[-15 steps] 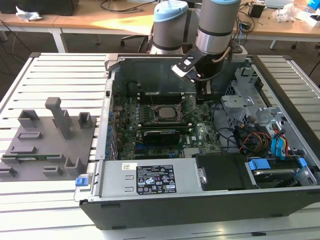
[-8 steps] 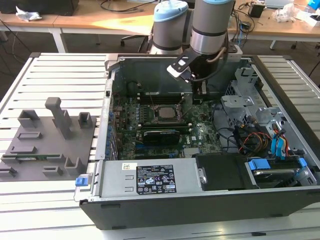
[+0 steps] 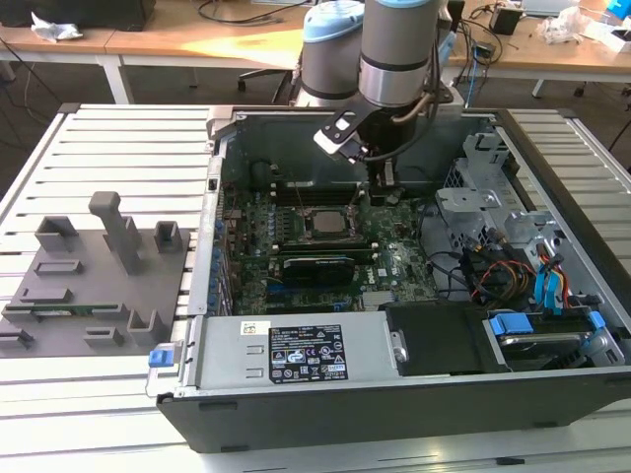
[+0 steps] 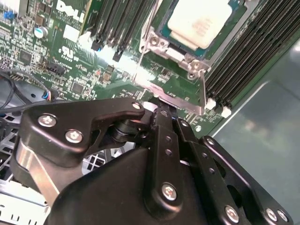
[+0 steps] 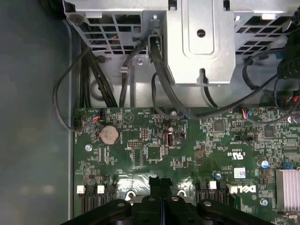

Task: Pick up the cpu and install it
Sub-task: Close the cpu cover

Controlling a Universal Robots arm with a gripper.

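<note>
Hovering gripper (image 4: pixel 159 107), closed, at socket frame (image 4: pixel 196 70) edge | cpu (image 4: pixel 199 21) inside frame

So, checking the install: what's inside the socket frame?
The cpu lies inside the socket frame, its pale top showing. Whatever lies beneath the chip is covered by it.

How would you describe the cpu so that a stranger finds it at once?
Look inside the open computer case, at the green motherboard. Near the board's middle, in a metal socket frame, lies the cpu: a small flat square with a pale silvery top, unlike the long black card beside it.
</note>
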